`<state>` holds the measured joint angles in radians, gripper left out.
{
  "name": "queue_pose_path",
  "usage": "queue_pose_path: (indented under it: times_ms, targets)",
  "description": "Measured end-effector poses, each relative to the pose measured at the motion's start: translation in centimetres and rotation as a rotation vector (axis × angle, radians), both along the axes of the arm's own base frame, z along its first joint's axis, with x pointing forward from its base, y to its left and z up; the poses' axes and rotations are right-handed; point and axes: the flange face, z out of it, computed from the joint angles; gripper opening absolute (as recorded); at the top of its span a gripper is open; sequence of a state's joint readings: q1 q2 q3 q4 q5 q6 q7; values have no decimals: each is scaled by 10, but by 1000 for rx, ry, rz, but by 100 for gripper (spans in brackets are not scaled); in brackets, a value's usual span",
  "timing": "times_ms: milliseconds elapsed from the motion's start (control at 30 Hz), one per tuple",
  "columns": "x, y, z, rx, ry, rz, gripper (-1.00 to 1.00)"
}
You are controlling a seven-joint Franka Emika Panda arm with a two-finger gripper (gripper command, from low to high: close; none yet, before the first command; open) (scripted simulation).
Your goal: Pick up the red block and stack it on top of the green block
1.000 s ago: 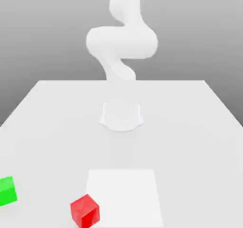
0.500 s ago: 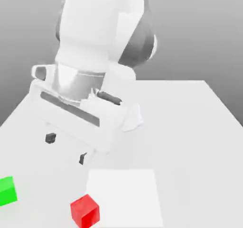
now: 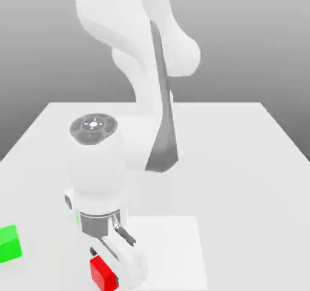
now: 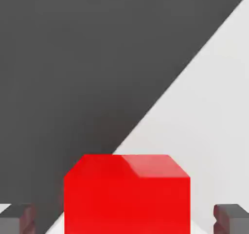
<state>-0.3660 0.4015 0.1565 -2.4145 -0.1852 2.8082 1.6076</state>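
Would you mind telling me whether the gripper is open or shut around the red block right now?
Open. In the hand view the gripper has a finger on each side of the red block, with visible gaps between them.

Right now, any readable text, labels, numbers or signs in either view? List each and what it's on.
None. The red block and the green block have plain faces, the white square patch and the table are bare, and the arm's white housing carries no lettering. The gripper fingers are dark and unmarked.
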Motion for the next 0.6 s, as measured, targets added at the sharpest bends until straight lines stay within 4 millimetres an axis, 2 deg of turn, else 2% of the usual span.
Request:
queue_pose_path:
  times_ms: [133, 167, 333, 367, 467, 600]
  targets:
    - [0, 0, -4, 0, -1, 0, -100]
    - [0, 0, 0, 0, -2, 0, -100]
    - [0, 0, 50, 0, -1, -1, -100]
    - [-2, -11, 57, -2, 2, -47, -100]
    - [-14, -73, 68, -6, 9, -308, -100]
    - [-43, -151, 81, -5, 6, -656, -100]
